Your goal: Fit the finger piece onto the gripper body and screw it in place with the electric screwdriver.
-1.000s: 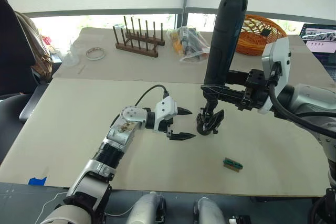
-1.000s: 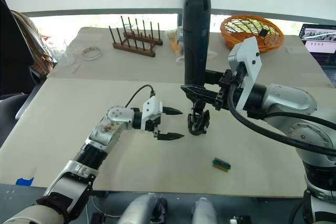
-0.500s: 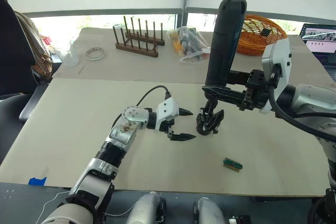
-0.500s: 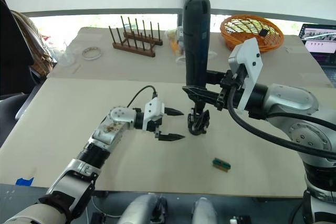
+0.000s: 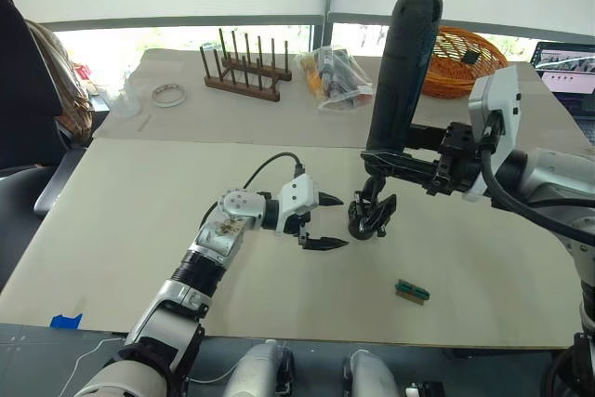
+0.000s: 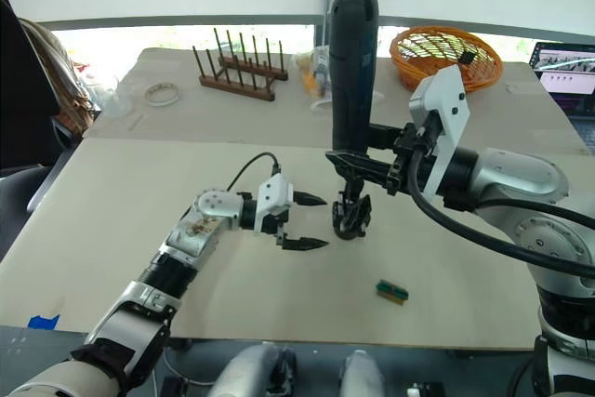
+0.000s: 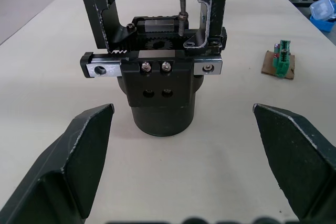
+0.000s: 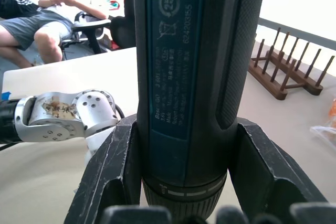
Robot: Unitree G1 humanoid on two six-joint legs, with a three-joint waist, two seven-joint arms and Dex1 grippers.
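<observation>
Left wrist view: left gripper [image 5: 327, 221] spread wide, empty, just short of gripper body [image 7: 162, 90] | body upright on surface [image 5: 139, 202], fingers pointing up | right gripper [image 5: 395, 163] clamps vertical electric screwdriver [image 6: 352, 72], bit down on body.

Wooden peg rack [image 5: 244, 72], tape roll [image 5: 168, 94], orange basket [image 5: 464, 60] at table's far edge.

Matt black plastic gripper body [image 7: 161, 95]; textured rubbery electric screwdriver [image 8: 194, 72]; wooden rack [image 5: 244, 72].

Left gripper [image 5: 324, 221] agape; right gripper [image 8: 184, 177] clamped
</observation>
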